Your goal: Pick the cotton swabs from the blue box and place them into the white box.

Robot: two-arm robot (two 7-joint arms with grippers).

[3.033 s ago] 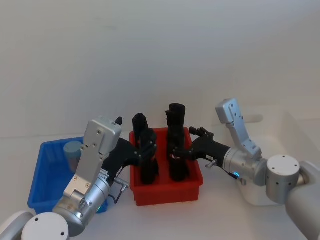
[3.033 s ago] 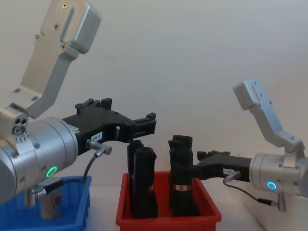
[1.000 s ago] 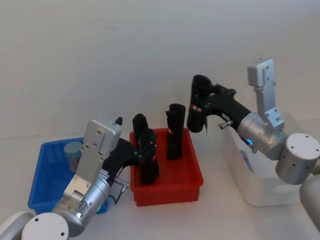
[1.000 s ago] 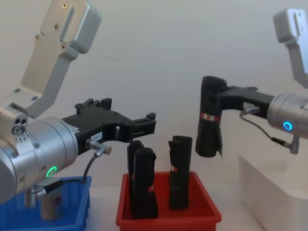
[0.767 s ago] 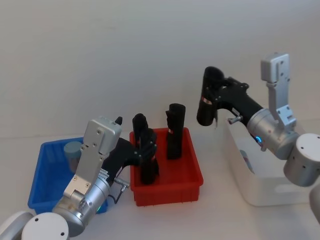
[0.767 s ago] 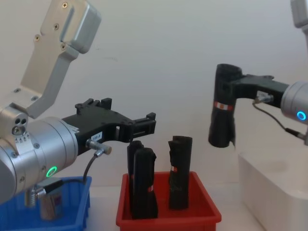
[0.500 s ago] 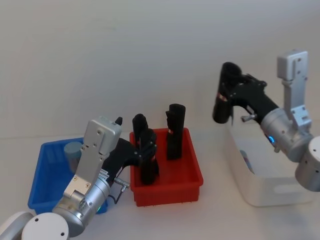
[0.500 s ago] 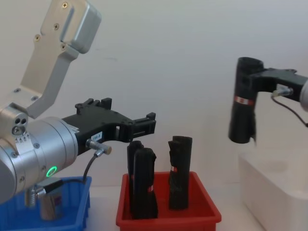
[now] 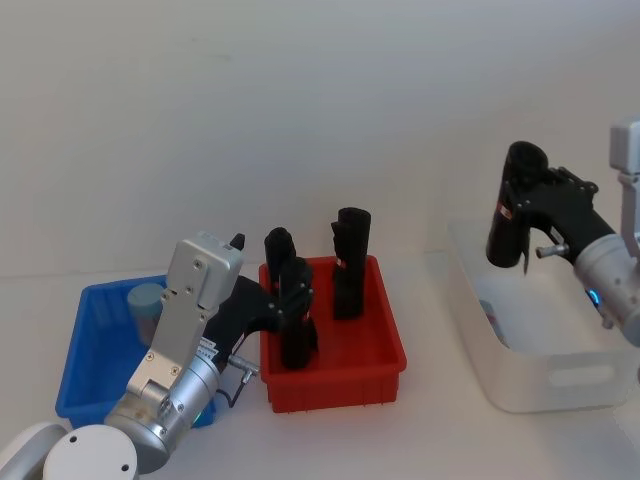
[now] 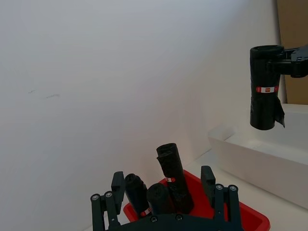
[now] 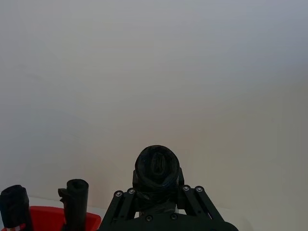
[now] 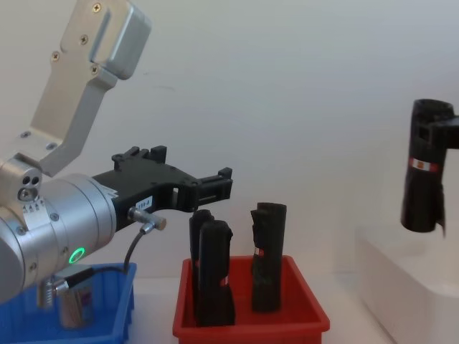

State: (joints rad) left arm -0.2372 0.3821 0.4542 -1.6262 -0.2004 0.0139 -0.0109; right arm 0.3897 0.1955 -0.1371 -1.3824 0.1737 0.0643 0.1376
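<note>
Above the white box [image 9: 545,378] at the right of the tabletop [image 9: 430,440], the right tool [image 9: 535,222] is holding a black roll with a red-and-white label [image 9: 508,220] upright, its jaws closed around the roll's upper part, and the roll is hanging clear of the box rim, over the box's far left end. That is not what the task sentence names: the cotton swabs are sitting at the left, where one jar with a pale grey lid [image 9: 147,306] is standing in the far corner of the blue box [image 9: 90,365]. The left tool [image 10: 166,202] is hovering near the red bin [image 9: 335,360], just right of the blue box, with its jaws spread wide and nothing between them. Three more black rolls [image 9: 290,310] are standing upright in the red bin. To finish the step in hand cleanly, the right arm would do best to be lowering the roll straight down inside the white walls before letting go, so that it neither tips nor catches the rim. A small object [image 9: 491,322] is lying in the box against its left wall; what it is cannot be told.
</note>
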